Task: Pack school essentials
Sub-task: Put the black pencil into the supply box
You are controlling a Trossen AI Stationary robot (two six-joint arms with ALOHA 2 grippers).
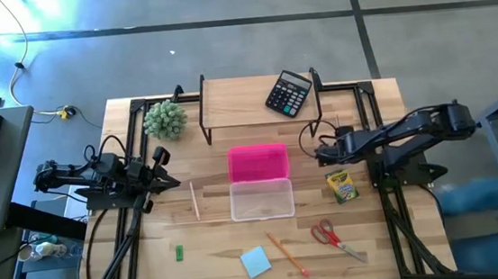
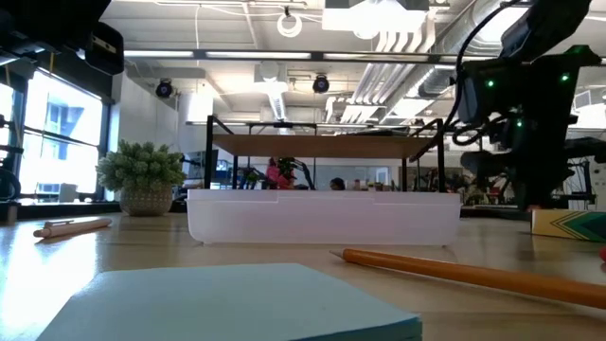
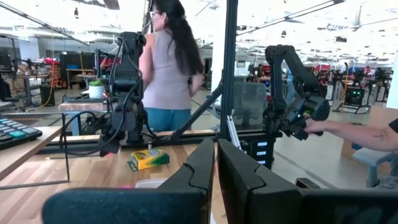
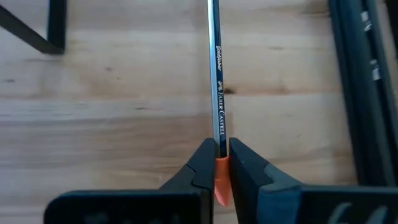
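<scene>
My right gripper (image 1: 321, 154) hovers right of the pink lid (image 1: 257, 162), shut on a dark pencil (image 4: 216, 74) with an orange end. My left gripper (image 1: 159, 170) waits shut at the table's left side, holding nothing. A clear box (image 1: 261, 199) stands mid-table. Lying flat on the table are the crayon box (image 1: 342, 186), red-handled scissors (image 1: 334, 237), orange pencil (image 1: 286, 255), light-blue note pad (image 1: 255, 262), green eraser piece (image 1: 178, 251) and pale pink pen. My right gripper (image 4: 221, 155) pinches the dark pencil by its orange end (image 4: 221, 177) between the two fingers. The pencil runs along the fingers and sticks out straight ahead of them over the wood. Whether its far tip rests on the table I cannot tell.
A wooden riser shelf (image 1: 259, 98) spans the far side and carries a black calculator (image 1: 288, 93). A green ball-shaped plant (image 1: 165, 120) sits at far left. Black frame tubes run along both table sides. A person (image 3: 168, 68) stands beyond the table, and an arm (image 3: 354, 134) reaches in from the right.
</scene>
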